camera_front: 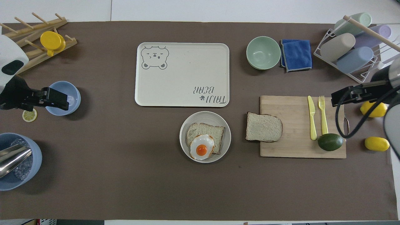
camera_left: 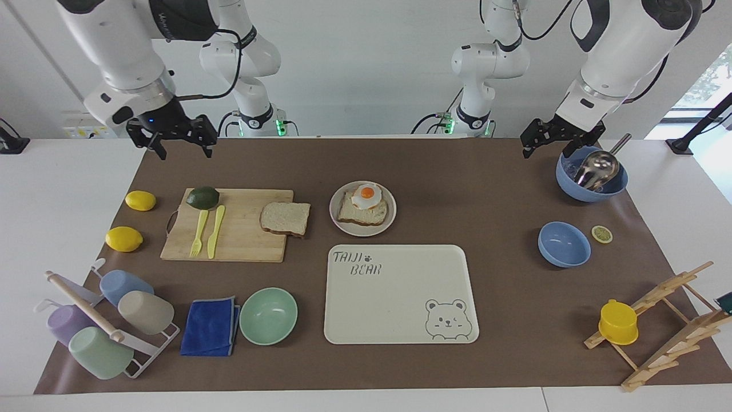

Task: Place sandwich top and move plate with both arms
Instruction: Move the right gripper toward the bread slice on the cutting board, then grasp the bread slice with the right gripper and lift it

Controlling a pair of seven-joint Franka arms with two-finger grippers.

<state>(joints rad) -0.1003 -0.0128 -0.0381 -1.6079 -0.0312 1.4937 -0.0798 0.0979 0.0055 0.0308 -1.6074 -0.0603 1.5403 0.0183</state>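
The sandwich top (camera_left: 285, 218) is a plain bread slice lying on the end of a wooden cutting board (camera_left: 240, 243) nearest the plate; it also shows in the overhead view (camera_front: 264, 127). The plate (camera_left: 334, 207) holds a toast slice with a fried egg (camera_left: 366, 195); its rim shows from above (camera_front: 206, 115). My right gripper (camera_left: 182, 152) is open and empty in the air over the mat by the board's avocado end (camera_front: 339, 97). My left gripper (camera_left: 546, 150) is open and empty, waiting by the small empty blue bowl.
A cream bear-print tray (camera_left: 400, 320) lies farther from the robots than the plate. A mint-green bowl (camera_left: 268, 315), a blue cloth (camera_left: 210, 326) and a cup rack (camera_left: 103, 323) lie farther out. On the board are an avocado (camera_left: 202, 197), a fork and a knife. Two lemons (camera_left: 140, 200) lie beside it.
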